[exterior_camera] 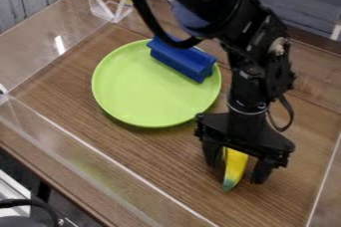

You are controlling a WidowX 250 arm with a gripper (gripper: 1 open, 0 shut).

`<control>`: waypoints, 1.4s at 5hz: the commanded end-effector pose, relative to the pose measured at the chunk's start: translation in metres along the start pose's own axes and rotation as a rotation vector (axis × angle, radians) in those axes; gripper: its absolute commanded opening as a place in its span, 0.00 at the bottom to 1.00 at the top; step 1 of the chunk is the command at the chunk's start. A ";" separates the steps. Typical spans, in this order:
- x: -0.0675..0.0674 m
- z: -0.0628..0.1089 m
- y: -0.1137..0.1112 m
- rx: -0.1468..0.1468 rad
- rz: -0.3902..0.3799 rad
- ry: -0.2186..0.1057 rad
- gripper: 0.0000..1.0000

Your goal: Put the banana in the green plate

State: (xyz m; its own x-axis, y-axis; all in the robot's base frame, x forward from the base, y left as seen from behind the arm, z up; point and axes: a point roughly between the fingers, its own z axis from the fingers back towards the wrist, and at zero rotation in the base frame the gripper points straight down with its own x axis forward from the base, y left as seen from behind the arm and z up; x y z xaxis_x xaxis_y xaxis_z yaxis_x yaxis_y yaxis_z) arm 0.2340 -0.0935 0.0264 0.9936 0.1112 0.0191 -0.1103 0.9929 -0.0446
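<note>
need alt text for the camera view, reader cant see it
A black robot claw is lowered over a small yellow banana on a brown wooden table. To one side sits a round lime-green plate, with a blue block at its rim.

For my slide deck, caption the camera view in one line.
Open gripper poised over the banana, with the green plate and blue block nearby.
</note>
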 end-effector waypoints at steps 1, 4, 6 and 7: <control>0.005 0.003 -0.003 -0.012 -0.008 -0.023 0.00; 0.004 0.014 0.000 0.014 -0.028 -0.006 0.00; 0.004 0.023 0.002 0.031 -0.040 0.007 0.00; 0.004 0.029 0.004 0.039 -0.042 0.013 0.00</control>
State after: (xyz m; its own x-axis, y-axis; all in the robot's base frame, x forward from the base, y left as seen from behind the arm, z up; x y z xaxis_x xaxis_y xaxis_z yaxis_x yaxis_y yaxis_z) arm 0.2269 -0.0854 0.0374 0.9958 0.0694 -0.0601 -0.0681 0.9974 0.0233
